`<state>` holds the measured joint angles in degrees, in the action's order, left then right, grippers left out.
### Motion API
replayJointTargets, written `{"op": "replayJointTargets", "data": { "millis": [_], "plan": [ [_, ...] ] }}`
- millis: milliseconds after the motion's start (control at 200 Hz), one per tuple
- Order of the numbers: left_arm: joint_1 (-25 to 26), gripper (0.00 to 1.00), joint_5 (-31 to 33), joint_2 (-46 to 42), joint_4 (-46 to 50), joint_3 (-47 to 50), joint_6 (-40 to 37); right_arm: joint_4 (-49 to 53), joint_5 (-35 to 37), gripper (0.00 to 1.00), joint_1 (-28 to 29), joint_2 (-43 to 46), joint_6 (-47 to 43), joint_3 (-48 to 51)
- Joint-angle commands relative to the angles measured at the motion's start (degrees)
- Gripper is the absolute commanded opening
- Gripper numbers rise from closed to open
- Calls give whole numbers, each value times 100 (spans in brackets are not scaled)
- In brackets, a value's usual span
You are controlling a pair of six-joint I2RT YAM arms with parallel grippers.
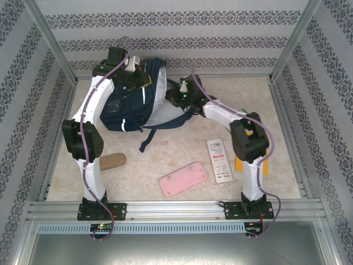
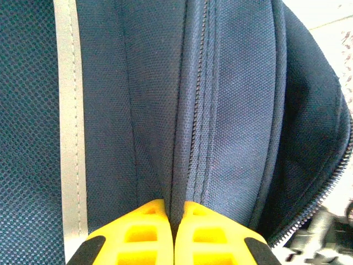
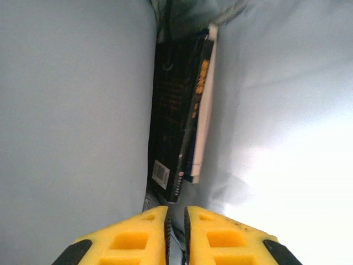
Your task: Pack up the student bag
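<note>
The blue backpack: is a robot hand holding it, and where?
Yes. The left gripper pinches a fold of the student bag fabric, right beside a stitched seam.

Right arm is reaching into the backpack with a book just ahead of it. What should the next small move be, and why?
Probably draw the right tool straight back out of the large navy blue fabric backpack. Its jaws stand slightly parted with nothing between them, and the black book already sits between the pale lining walls ahead. The left tool pinches the backpack's fabric.
</note>
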<state>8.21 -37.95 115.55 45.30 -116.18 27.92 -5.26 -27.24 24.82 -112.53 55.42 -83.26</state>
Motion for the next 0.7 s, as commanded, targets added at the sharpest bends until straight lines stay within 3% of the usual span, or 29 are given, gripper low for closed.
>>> {"op": "replayJointTargets", "data": {
  "millis": [0, 170, 280, 385, 540, 694],
  "plan": [
    [137, 0, 73, -109, -304, 128, -381, 645, 497, 22, -180, 749, -501, 766],
    [457, 2, 77, 70, -326, 212, -522, 1589, 1228, 30, -620, 1951, -825, 1867],
    [613, 4, 67, 91, -392, 349, -535, 2715, 1987, 34, -978, 2573, -996, 2346],
    [704, 18, 70, 104, -450, 489, -538, 3636, 2681, 37, -1363, 3018, -990, 2741],
    [846, 34, 110, 74, -488, 627, -489, 4279, 3173, 45, -1924, 3547, -919, 3381],
    [1028, 40, 261, -31, -495, 690, -440, 4296, 3220, 47, -2395, 3800, -713, 3921]
  ]
}}
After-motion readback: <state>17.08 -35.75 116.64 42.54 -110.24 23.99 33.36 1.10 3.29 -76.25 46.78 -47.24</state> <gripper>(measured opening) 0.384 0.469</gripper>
